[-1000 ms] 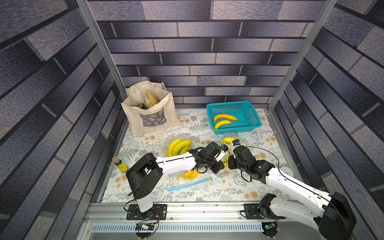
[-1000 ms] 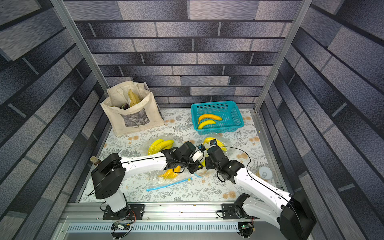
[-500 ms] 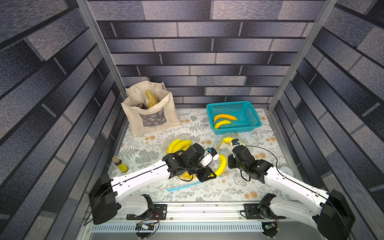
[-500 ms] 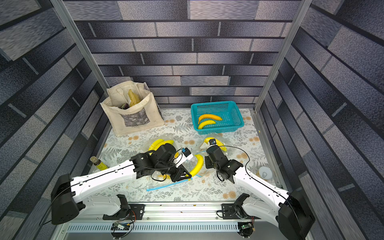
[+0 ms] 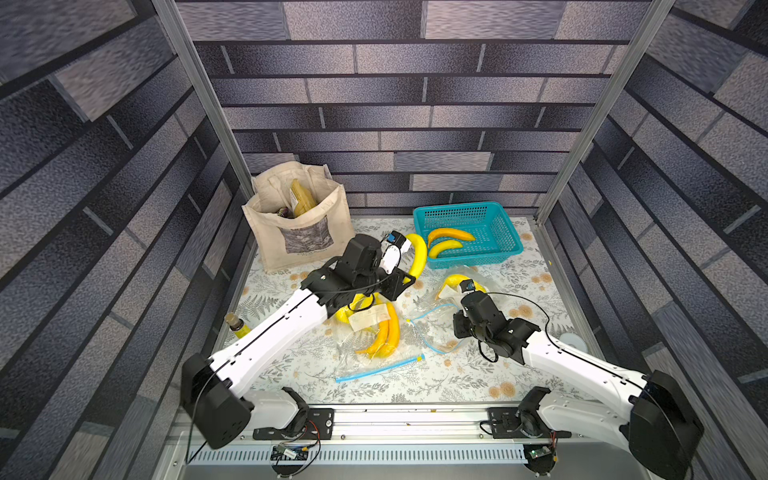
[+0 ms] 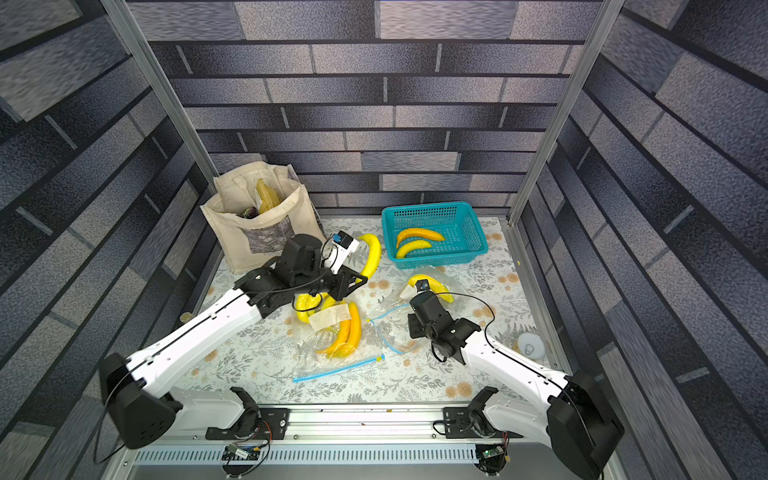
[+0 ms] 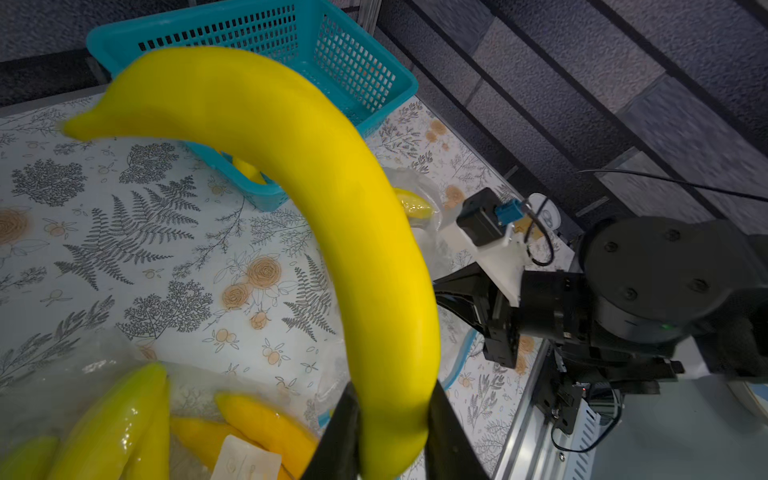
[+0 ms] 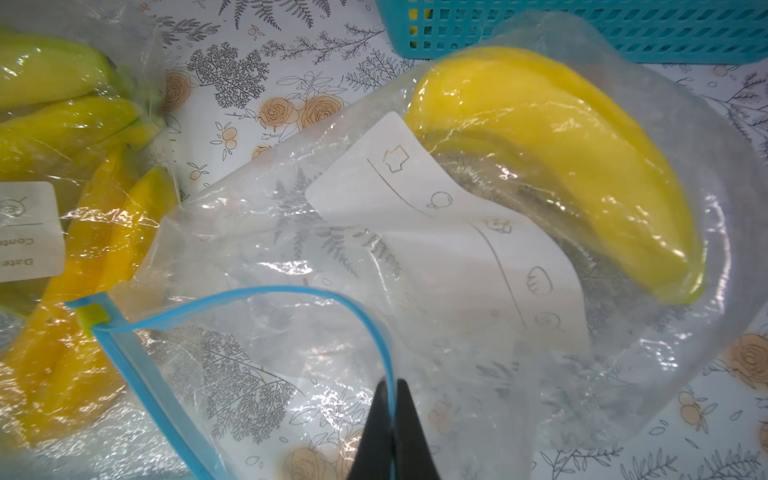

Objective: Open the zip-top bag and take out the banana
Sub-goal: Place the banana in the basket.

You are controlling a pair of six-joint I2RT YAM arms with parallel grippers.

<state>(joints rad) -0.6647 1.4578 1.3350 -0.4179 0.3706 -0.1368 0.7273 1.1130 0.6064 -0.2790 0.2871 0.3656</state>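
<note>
A: State of left gripper (image 7: 390, 419)?
B: Clamped on one banana (image 7: 332, 199): bright yellow, curved, aloft just left of the basket (image 5: 509, 232); long axis near-to-far, free tip far.
A: And right gripper (image 8: 392, 399)?
B: Pinching the open zip-top bag (image 8: 478, 249) at its blue rim. One second bag (image 5: 374, 332); two basket bananas (image 5: 451, 235).

A: Where's the left arm (image 5: 274, 332)?
B: Stretched forward, wrist lifted high. The left pincer (image 7: 392, 436) clamps a banana (image 7: 332, 187) near one end.
A: And the right arm (image 5: 573, 365)?
B: Reaching inward and low. The right pincer (image 8: 392, 415) is pinched tight on the blue rim of the zip-top bag (image 8: 457, 270).
</note>
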